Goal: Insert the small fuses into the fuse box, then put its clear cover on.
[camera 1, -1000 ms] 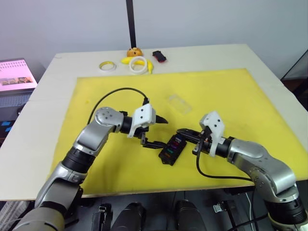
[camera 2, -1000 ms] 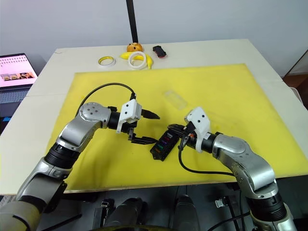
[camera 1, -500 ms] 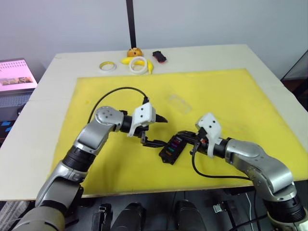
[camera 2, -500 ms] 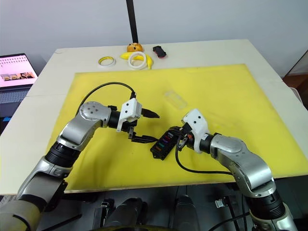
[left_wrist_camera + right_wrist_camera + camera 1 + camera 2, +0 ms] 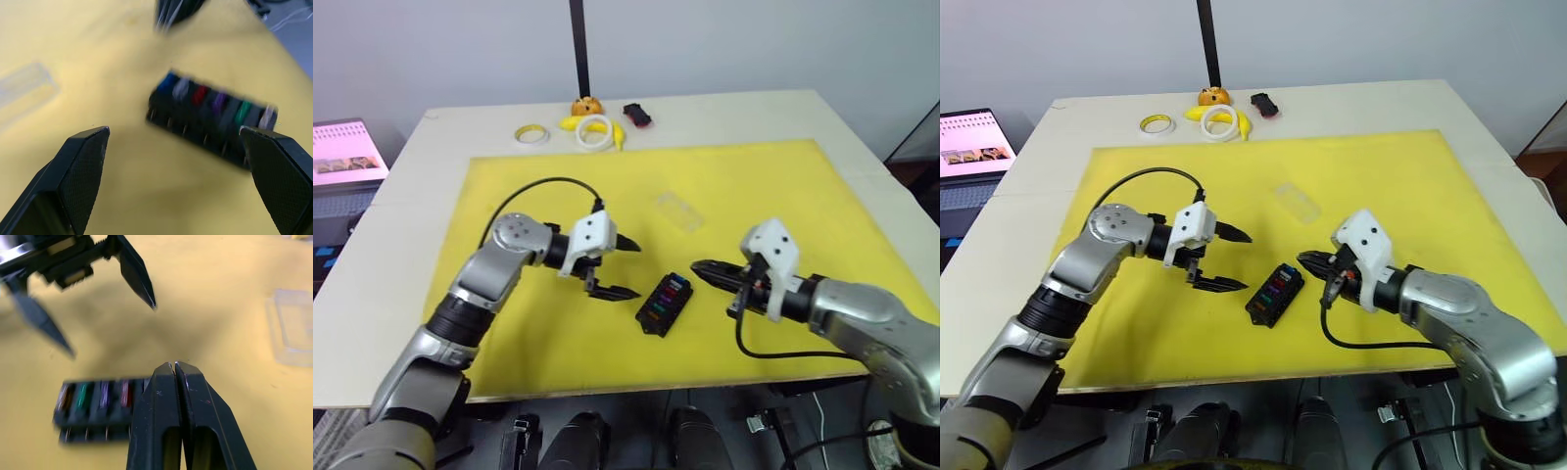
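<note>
Fuse box loaded; clear cover apart, beyond it.

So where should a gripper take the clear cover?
The cover lies flat on the mat, apart from the fuse box. Probably come from above and pinch its two long edges across the narrow width; the flat top offers no hold.

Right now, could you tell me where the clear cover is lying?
The clear cover lies flat on the yellow mat, beyond the fuse box and apart from it, toward the table's far side.
</note>
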{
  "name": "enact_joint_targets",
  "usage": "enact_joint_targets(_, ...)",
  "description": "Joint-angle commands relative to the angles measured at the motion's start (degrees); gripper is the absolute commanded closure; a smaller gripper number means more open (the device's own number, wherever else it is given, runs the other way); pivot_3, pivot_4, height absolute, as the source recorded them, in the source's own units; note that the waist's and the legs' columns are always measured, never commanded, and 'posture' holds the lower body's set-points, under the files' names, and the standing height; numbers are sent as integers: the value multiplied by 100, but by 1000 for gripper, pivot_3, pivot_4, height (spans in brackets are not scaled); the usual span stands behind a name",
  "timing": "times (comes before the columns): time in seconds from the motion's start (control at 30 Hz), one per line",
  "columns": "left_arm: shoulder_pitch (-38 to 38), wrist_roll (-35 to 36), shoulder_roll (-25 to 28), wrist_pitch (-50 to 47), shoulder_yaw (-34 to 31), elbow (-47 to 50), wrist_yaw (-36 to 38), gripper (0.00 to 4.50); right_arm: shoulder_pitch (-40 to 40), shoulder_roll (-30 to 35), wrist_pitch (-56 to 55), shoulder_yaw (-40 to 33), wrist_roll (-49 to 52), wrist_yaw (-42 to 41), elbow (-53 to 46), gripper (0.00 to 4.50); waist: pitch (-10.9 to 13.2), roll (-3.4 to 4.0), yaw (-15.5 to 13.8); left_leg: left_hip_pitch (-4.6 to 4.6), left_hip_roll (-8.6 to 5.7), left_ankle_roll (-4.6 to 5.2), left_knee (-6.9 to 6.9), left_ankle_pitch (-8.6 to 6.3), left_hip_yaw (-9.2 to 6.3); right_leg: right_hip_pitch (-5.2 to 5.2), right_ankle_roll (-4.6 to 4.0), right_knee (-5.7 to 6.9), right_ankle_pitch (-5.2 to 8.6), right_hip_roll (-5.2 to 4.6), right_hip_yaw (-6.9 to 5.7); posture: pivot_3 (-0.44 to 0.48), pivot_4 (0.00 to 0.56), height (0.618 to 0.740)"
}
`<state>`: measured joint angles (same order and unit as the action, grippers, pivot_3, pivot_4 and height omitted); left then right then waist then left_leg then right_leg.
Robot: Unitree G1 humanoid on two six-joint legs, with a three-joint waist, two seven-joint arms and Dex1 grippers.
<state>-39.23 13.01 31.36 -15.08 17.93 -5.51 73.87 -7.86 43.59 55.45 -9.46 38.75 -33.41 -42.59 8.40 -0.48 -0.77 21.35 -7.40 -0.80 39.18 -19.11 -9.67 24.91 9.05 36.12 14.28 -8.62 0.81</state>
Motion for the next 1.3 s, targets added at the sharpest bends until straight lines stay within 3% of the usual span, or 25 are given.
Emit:
enact_joint_targets(0.03,-121,-6,16,263,-183,-138,50,0,403,110,-67,-256,80,-44,-265,4437,0,-2,-1,0,0,0,1,0,-1,-2,0,-1,0,0,-1,0,150,740)
enact_joint_targets(0.2,80,222,-58,48,-355,29,-54,0,704,-64,-288,-421,-96,320,-299,4437,0,-2,7,-1,-2,0,3,0,2,-3,0,0,0,-2,1,0,150,740)
enact_joint_targets(0.37,457,958,-234,-1119,-1002,724,-764,0,889,-295,-336,-744,-2,651,-381,4437,0,-2,13,0,0,0,1,0,0,0,0,2,0,-1,1,0,150,740)
enact_joint_targets(0.47,827,1238,-343,-1627,-1435,1324,-1430,0,842,-409,-240,-1074,210,829,-359,3572,0,-2,11,0,0,0,2,0,0,-1,0,2,0,-1,3,0,150,740)
enact_joint_targets(0.7,1509,1516,-509,-1996,-2029,2206,-2503,0,641,-361,-176,-1280,416,950,-112,141,0,-2,-10,-3,0,0,2,0,0,-5,0,1,0,-1,3,0,150,740)
enact_joint_targets(0.97,1600,1492,-625,-1890,-1918,2493,-2890,0,-942,-616,-511,156,-449,985,1619,57,0,-1,24,-8,3,-1,-1,0,5,-5,0,1,0,1,4,0,150,740)
enact_joint_targets(1.1,1648,1526,-705,-1951,-1955,2665,-3141,0,-2081,-958,-910,1009,-1155,824,3108,57,0,-1,47,-6,2,-1,0,0,7,-4,0,0,0,-1,5,0,150,740)
enact_joint_targets(1.3,1734,1487,-669,-1908,-1889,2847,-3320,0,-3274,-1597,-1509,1556,-1867,643,4899,57,0,0,72,-2,1,-1,-3,0,4,1,-1,-1,0,-2,4,0,150,740)
